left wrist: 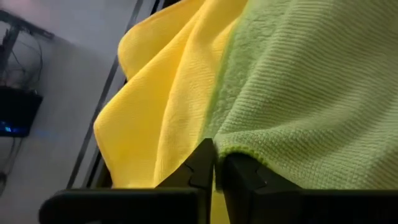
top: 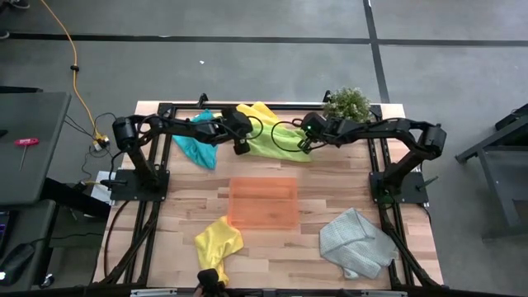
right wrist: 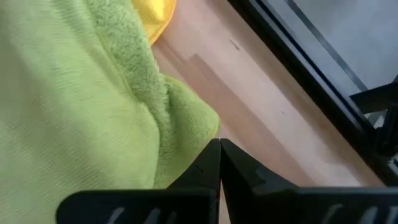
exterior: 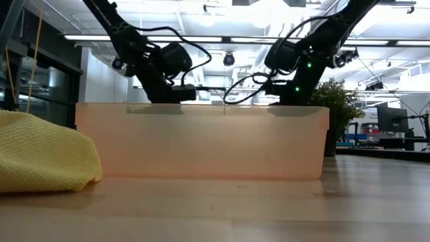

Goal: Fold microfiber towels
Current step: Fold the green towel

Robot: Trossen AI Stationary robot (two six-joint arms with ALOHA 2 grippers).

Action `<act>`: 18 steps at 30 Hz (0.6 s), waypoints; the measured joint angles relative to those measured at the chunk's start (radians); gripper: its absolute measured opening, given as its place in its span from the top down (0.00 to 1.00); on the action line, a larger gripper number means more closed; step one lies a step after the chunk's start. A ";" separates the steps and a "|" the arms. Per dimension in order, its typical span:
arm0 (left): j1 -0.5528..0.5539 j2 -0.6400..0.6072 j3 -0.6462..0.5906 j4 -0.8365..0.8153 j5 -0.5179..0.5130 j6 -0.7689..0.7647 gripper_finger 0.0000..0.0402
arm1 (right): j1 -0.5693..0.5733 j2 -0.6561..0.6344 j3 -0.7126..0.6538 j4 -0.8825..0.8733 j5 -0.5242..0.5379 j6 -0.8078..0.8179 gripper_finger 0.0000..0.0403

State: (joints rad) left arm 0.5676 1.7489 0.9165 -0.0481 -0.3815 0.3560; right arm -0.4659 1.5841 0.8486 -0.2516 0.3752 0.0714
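No legible text, label, brand, number or sign is found on any surface in the four views; nothing can be read.

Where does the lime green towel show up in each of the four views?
High view: lime green towel at the table's far edge, between both end effectors.
Low view: not in it; the orange tray blocks that area.
Left wrist view: fills the right.
Right wrist view: fills the left.
Shared landmark: the yellow towel beside it.

The left gripper (left wrist: 215,163) pinches the hem of a lime green towel (left wrist: 311,81) between closed fingers, with a yellow towel (left wrist: 158,106) draped just beside it.
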 joint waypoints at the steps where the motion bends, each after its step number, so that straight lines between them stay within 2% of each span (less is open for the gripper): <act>1: 0.000 0.000 0.000 -0.001 0.001 0.004 0.94 | 0.000 0.000 0.000 0.005 0.000 -0.006 0.99; 5: 0.001 0.000 0.000 0.000 0.000 0.023 0.87 | 0.000 -0.001 0.000 0.032 0.000 -0.036 0.92; 8: 0.001 -0.012 0.000 -0.010 -0.001 0.049 0.80 | 0.001 -0.011 0.005 0.046 -0.002 -0.073 0.82; 11: -0.007 -0.050 0.000 -0.018 -0.054 0.065 0.71 | 0.000 -0.028 0.020 0.046 -0.012 -0.112 0.71; 15: -0.007 -0.155 0.001 -0.051 -0.082 0.101 0.61 | -0.001 -0.062 0.027 0.043 -0.132 -0.142 0.60; 18: -0.005 -0.249 0.001 -0.092 -0.030 0.069 0.56 | -0.005 -0.075 0.027 0.003 -0.227 -0.119 0.55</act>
State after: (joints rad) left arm 0.5630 1.4994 0.9173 -0.1402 -0.4118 0.4253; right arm -0.4713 1.5087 0.8758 -0.2488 0.1484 -0.0475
